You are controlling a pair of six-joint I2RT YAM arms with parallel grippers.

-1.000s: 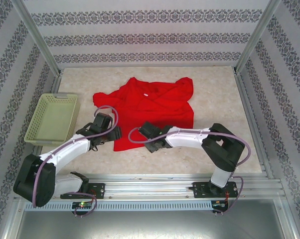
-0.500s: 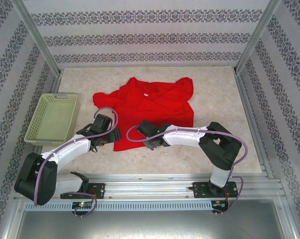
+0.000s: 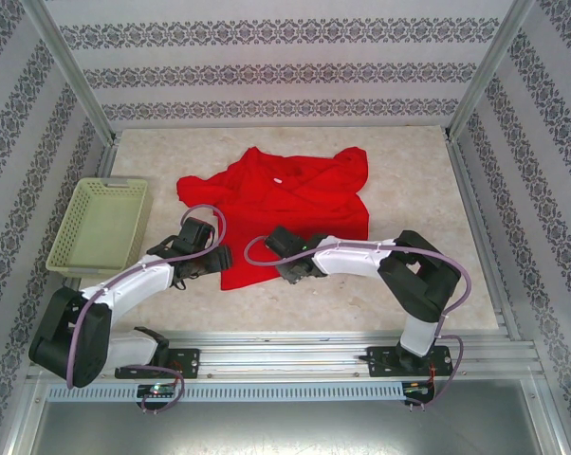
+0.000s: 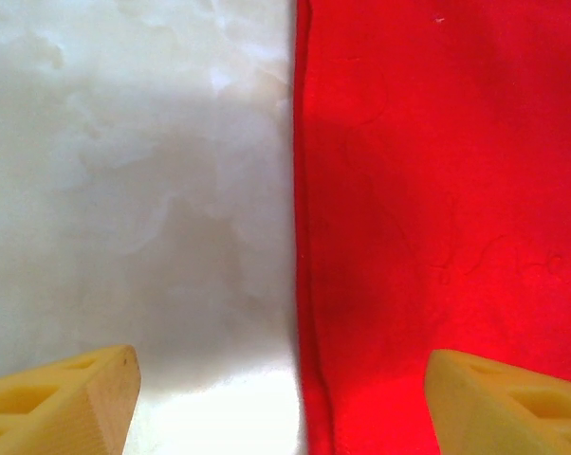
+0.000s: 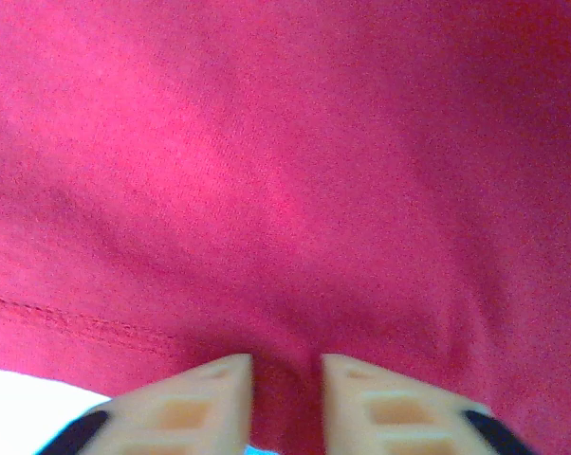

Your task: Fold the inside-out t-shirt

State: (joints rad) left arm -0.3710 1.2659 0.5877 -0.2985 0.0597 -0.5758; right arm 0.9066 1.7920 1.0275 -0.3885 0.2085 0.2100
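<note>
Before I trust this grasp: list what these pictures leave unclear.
Top view: near hem of the bright red short-sleeved t-shirt, hidden under both wrists.
Right wrist view: how many cloth layers the right gripper pinches; fingers cover the fold.
Left wrist view: finger bases of the open left gripper, cut off by the bottom edge.
Top view: the white speck on the cloth, too small to identify.

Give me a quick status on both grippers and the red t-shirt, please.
Left gripper open, straddling red t-shirt edge. Right gripper shut on cloth near hem. Green basket apart, left.
</note>
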